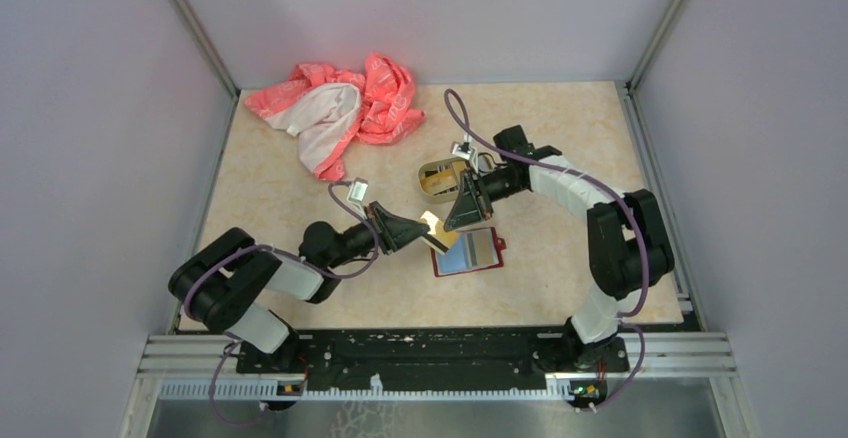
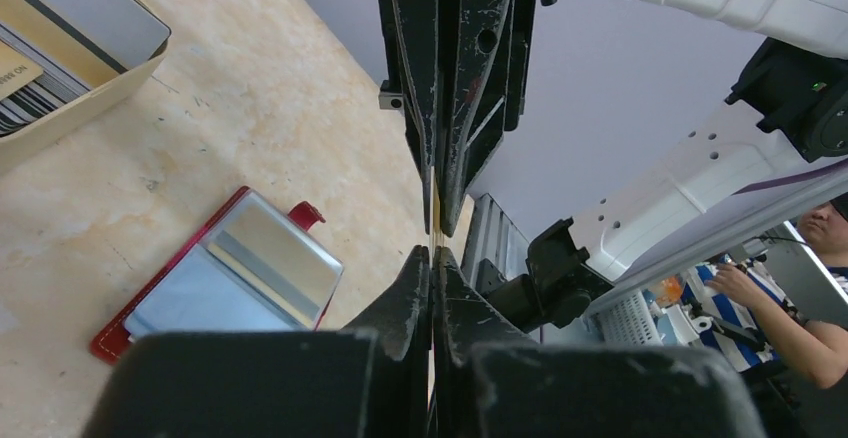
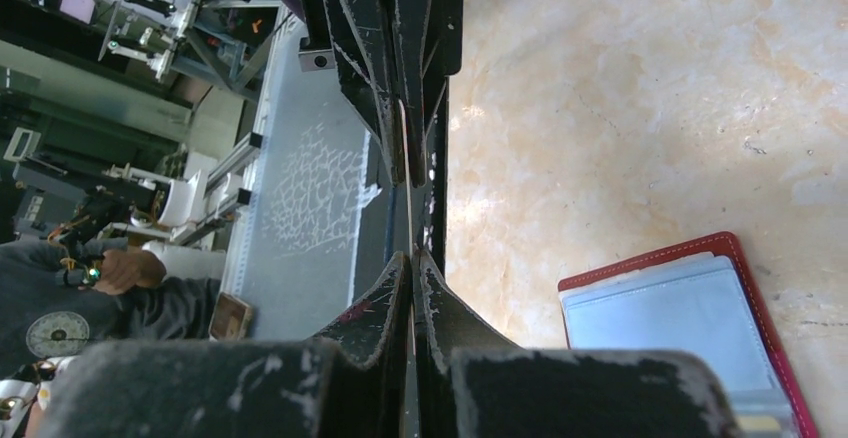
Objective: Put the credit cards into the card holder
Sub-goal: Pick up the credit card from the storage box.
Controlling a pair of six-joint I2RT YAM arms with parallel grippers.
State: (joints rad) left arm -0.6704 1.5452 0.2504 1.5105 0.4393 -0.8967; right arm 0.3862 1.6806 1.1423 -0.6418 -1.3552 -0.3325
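Left wrist view: the left gripper has its jaws pressed together on one edge of a thin yellow-gold plastic card, which shows edge-on as a narrow pale line. The right gripper reaches in from the opposite side, its jaws likewise closed on the other edge of the same card. The card is pinched between the two and held clear of the pale marbled table.

From above, the held card sits over the far left corner of the card holder, a small dark-red leather-like folding wallet. It lies open and flat, with its greyish-blue clear inner pockets facing up and a red snap tab sticking out from one side. Whether any pocket already has a card in it cannot be told.

Just beyond the card holder, on its far side, stands a tan rounded-corner tin tray. It holds a stack of credit cards, with a grey one on top and gold and dark-striped ones below. In the top view the right gripper's body overlaps the tray's near edge.

Well apart from the card holder, toward the far left of the table, lies a crumpled pink-and-white cloth.
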